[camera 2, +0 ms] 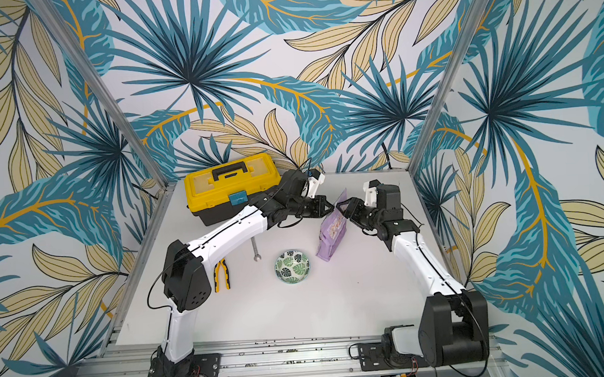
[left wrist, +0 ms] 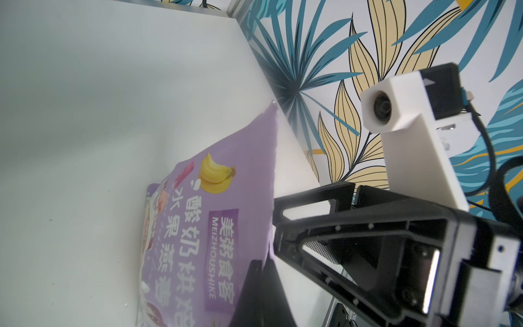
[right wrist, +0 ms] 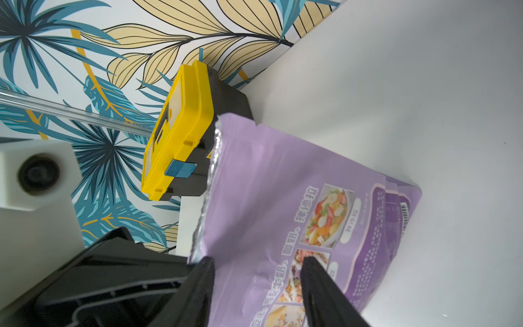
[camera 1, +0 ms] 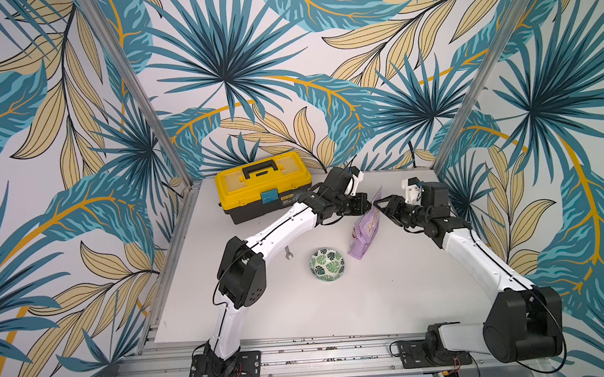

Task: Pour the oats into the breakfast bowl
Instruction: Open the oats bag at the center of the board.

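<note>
Steadying the oat pouch [camera 1: 365, 230] right of centre: left gripper [camera 1: 370, 204] pinched on its top, right gripper [camera 1: 379, 206] spread astride it. Next, probably: clamp, lift, tip over bowl [camera 1: 327, 264].

Yellow toolbox [camera 1: 263, 188] stands at the back; wrench [camera 2: 256, 251] and pliers [camera 2: 222, 275] lie nearer.

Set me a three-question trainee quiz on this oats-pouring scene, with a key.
1. True or false: the breakfast bowl is already full.
2. Which stands nearest the bowl? A) yellow toolbox B) purple pouch C) pliers
3. Fill in: the left gripper pinches the pouch's ___ edge.
Key: 1 false; 2 B; 3 top.
</note>
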`<state>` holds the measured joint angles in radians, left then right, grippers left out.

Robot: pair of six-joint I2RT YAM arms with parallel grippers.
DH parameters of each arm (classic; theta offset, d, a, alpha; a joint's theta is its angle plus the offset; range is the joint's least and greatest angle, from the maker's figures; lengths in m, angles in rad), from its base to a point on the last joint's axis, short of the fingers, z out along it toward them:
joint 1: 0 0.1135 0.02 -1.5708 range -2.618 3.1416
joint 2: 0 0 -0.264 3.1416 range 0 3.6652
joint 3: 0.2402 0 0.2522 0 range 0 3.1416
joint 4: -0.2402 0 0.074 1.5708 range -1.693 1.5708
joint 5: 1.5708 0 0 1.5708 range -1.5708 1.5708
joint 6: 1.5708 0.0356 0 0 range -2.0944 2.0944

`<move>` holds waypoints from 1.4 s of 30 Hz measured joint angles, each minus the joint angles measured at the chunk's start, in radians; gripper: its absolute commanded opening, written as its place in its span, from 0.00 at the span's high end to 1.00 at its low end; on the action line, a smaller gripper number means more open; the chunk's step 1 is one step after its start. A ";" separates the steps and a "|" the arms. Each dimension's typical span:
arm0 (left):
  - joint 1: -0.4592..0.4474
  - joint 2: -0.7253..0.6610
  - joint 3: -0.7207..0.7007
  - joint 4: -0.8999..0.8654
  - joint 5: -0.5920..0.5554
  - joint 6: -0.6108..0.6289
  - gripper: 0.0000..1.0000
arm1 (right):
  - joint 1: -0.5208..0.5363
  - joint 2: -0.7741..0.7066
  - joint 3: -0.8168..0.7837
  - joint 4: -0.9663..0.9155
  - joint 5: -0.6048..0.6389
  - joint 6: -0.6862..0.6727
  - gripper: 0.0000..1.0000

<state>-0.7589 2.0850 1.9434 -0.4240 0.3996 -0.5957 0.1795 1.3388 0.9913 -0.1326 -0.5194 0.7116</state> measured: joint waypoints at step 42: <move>-0.010 -0.006 -0.003 -0.027 -0.068 0.015 1.00 | 0.103 0.091 0.163 -0.169 0.158 -0.117 0.96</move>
<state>-0.7692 2.0789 1.9404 -0.4507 0.3313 -0.5804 0.2825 1.4300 1.1545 -0.3016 -0.3611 0.5949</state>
